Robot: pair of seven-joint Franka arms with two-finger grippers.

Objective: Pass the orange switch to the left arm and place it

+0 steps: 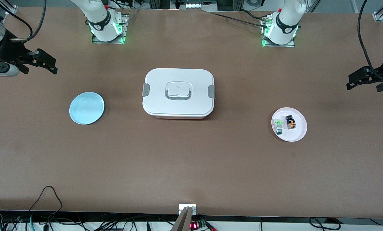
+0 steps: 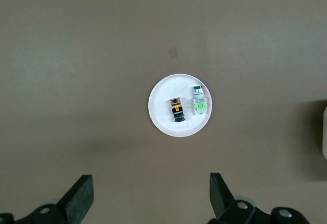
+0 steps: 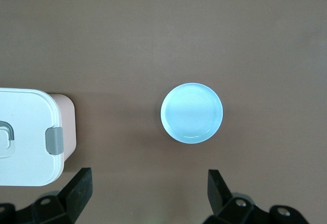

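The orange switch (image 1: 290, 122) lies on its side on a small white plate (image 1: 298, 135) toward the left arm's end of the table. In the left wrist view the switch (image 2: 177, 110) lies well ahead of my open, empty left gripper (image 2: 152, 189). In the front view the left gripper (image 1: 350, 81) hangs in the air over the table's end, apart from the plate. The white lidded box (image 1: 178, 93) stands at the table's middle. My right gripper (image 1: 53, 65) is open and empty in the air over the right arm's end; it also shows in the right wrist view (image 3: 149, 184).
A green-and-white switch (image 1: 278, 125) lies beside the orange one on the white plate (image 2: 161, 101). A light blue plate (image 1: 86, 107) sits bare toward the right arm's end, also in the right wrist view (image 3: 191, 112) beside the box (image 3: 25, 137).
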